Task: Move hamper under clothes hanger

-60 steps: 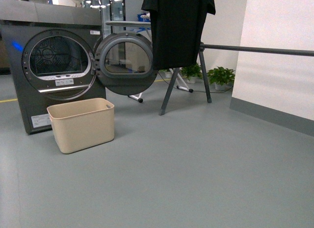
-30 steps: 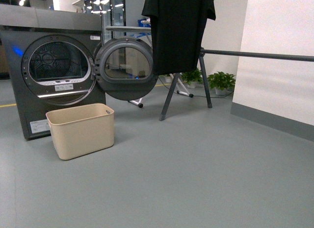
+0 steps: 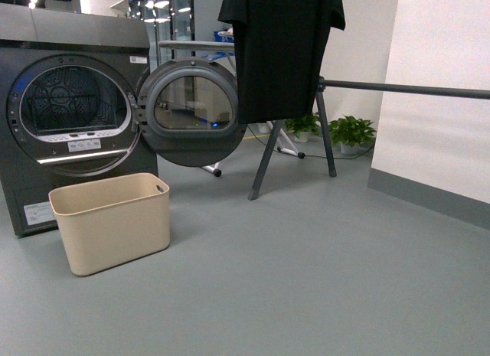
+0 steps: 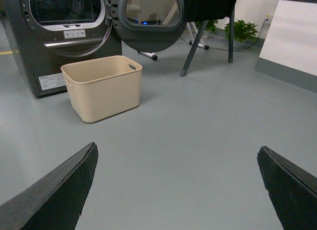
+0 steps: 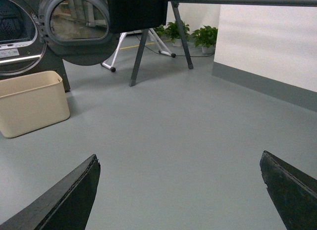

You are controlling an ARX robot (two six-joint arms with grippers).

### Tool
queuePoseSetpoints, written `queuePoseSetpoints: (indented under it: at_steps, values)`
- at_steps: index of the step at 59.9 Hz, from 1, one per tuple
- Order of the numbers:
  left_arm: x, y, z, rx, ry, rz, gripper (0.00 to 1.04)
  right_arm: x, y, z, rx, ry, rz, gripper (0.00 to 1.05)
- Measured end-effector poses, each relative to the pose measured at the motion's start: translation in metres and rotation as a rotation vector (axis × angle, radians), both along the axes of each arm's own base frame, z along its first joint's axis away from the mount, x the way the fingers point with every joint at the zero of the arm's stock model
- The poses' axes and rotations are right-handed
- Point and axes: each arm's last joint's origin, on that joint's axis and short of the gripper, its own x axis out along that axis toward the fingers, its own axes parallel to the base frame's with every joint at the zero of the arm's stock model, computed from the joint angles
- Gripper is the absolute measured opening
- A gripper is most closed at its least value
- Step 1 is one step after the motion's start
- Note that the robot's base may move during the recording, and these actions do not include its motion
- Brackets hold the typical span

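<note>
Grey-green floor (image 3: 321,279) fills most of the front view, and the whole scene has slid across it in the last second. The dark grey dryer (image 3: 53,134) has drifted toward the left edge and looms larger, its round door (image 3: 191,111) hanging open. That reads as the robot's own view swinging and closing in, not anything being pushed.

The clothes hanger (image 3: 406,89) runs its long dark bar off to the right from its splayed legs, with a black T-shirt (image 3: 279,50) draped at the leg end. Floor beneath that bar is bare.

Now the hamper (image 3: 113,227): it sits exactly where it sat against the dryer, just in front of the drum opening and well apart from the hanger. So the task, by my reckoning, has not begun; this is approach only.

The hamper stands upright, mouth up. Its long axis lies across the front view, near-left to far-right, roughly along the dryer's face. One slot handle shows on the right-hand short end, the end toward the hanger.

Left gripper (image 4: 177,156): jaws spread wide, holding nothing. Right gripper (image 5: 179,158): same story, wide apart and empty above bare floor.
</note>
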Motion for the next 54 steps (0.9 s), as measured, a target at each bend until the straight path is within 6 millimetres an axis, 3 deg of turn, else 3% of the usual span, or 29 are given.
queuePoseSetpoints:
  at_steps: [54]
  values:
    - [0.0, 0.0, 0.0, 0.0, 0.0, 0.0, 0.98, 0.0, 0.0001, 0.0001, 0.0, -0.001, 0.001, 0.97]
